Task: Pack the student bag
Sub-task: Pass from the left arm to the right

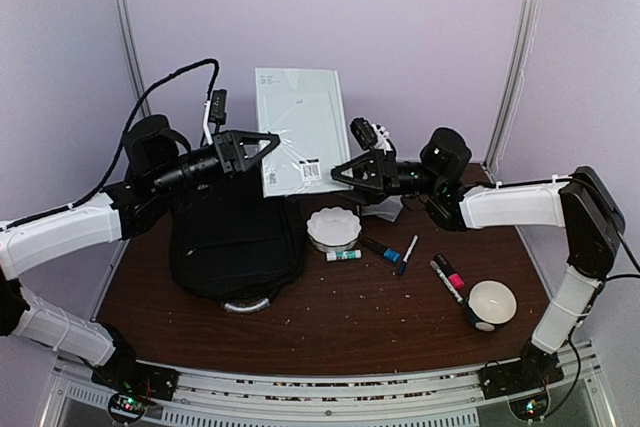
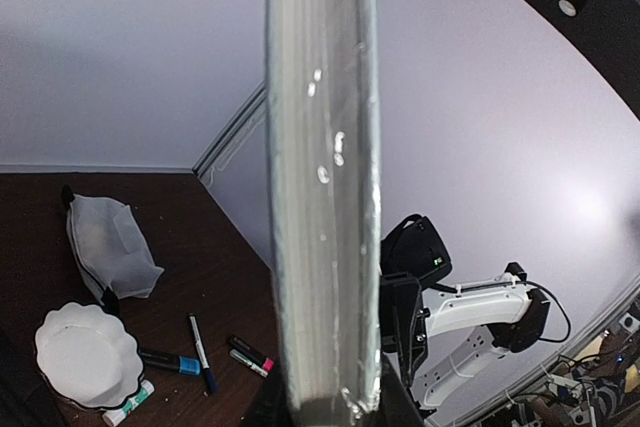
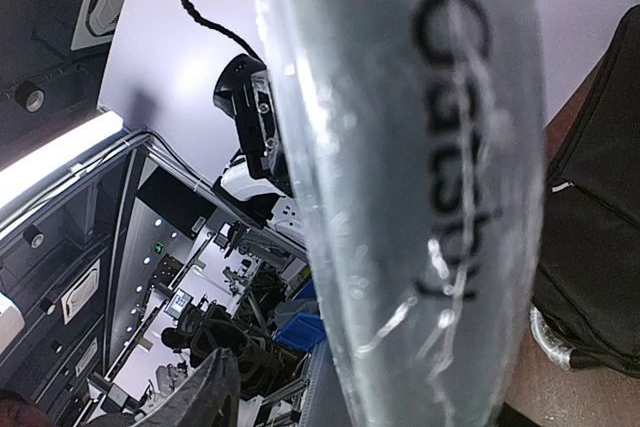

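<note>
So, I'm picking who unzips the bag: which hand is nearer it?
Left. The left hand is above the bag's far edge, gripping the book; the right hand is past the bag's right side, at the book's lower right corner.

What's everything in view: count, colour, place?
backpack: one, black, left side
book: one, pale green, upright, centre back
dish: one, white, centre
glue stick: one, white and green, by dish
felt pen: one, blue, right of dish
pen: one, white, beside felt pen
markers: two, pink-black and white-black, further right
pouch: one, white, behind dish
round thing: one, white, front right
left claw: one, black, shut on book
right claw: one, black, at book's corner, grip unclear
</note>
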`<move>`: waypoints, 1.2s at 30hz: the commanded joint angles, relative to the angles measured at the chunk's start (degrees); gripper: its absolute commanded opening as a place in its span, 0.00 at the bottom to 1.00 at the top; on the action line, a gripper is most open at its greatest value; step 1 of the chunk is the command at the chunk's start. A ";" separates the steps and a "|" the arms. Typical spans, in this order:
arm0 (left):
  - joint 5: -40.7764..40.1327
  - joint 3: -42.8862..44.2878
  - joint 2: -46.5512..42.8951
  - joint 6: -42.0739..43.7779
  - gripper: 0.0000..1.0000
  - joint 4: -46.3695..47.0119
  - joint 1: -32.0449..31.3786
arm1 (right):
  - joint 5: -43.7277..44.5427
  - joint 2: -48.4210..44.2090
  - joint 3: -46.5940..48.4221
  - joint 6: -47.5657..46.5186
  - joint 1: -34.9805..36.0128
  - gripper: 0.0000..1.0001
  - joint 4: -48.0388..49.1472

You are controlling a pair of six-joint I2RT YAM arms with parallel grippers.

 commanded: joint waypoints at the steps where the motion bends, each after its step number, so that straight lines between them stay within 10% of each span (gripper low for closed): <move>1: -0.03 -0.26 -1.03 -1.35 0.00 14.04 0.25 | 0.24 -1.82 -0.73 5.70 -0.46 0.62 8.49; 30: -1.08 -2.94 3.57 -10.43 0.00 13.76 0.86 | 4.31 -1.69 -0.85 1.64 -3.66 0.27 3.75; 36: -2.19 -2.05 4.00 -9.79 0.10 8.57 0.88 | 4.47 -1.20 -0.76 1.00 -3.84 0.05 3.25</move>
